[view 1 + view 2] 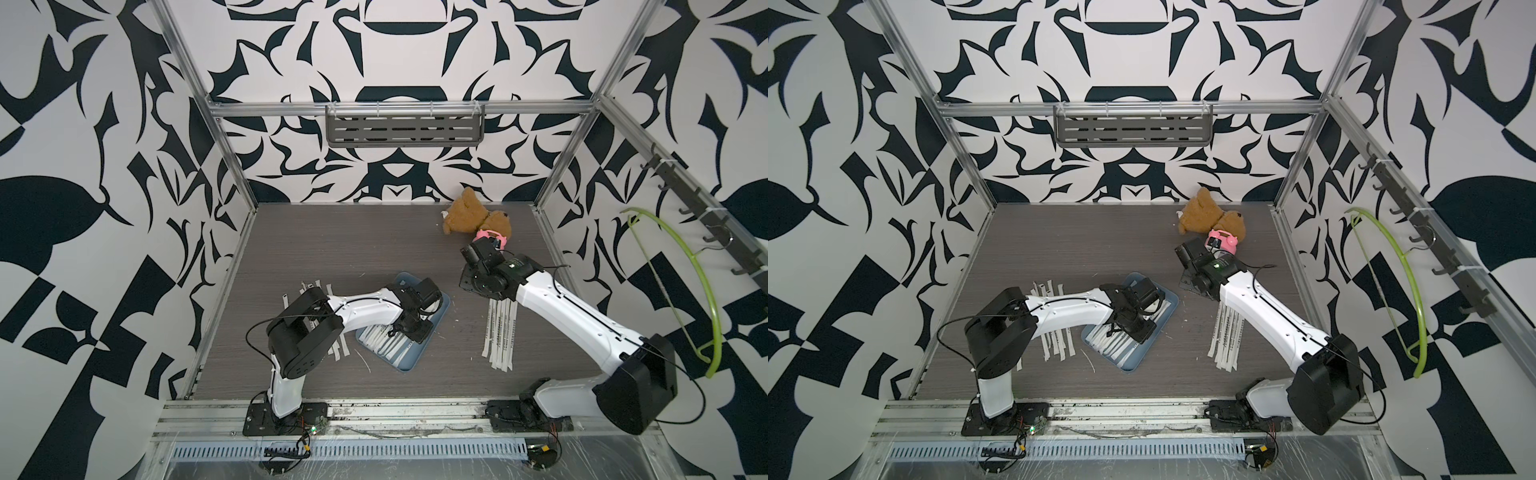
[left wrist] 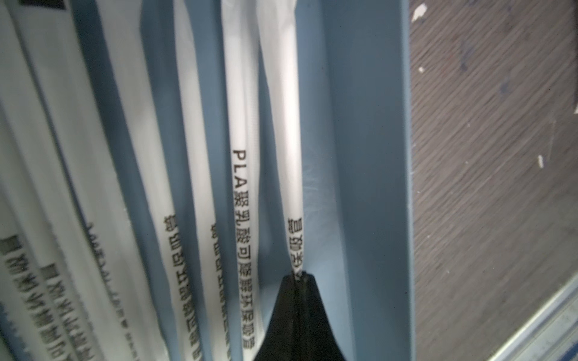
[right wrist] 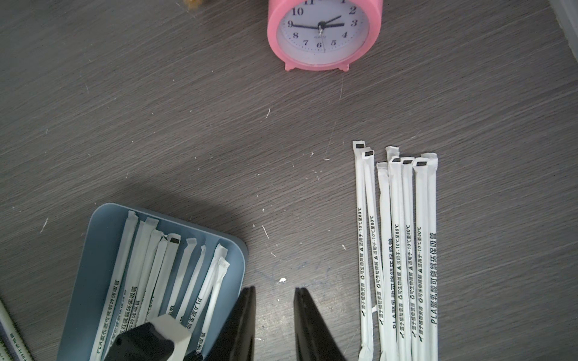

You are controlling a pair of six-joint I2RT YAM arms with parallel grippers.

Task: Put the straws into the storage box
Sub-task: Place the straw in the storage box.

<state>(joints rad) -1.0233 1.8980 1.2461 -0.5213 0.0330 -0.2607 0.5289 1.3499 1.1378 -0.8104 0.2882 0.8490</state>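
Left jaws, pinched together, grip one straw (image 2: pixel 289 156) around its middle inside the storage box (image 2: pixel 369 156), clear only in the left wrist view. Right jaws gape partway, empty, over the table (image 3: pixel 187 125) beside loose straws (image 3: pixel 397 234). Both top views show more straws (image 1: pixel 341 349) half hidden under the left arm (image 1: pixel 365 309). Several lie in the box.

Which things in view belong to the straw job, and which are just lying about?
Job: white paper-wrapped straws; shallow blue-grey plastic tray; left gripper, pinching one straw.
Lying about: pink round alarm clock; brown plush teddy bear; green plastic hanger; grey slotted metal shelf.
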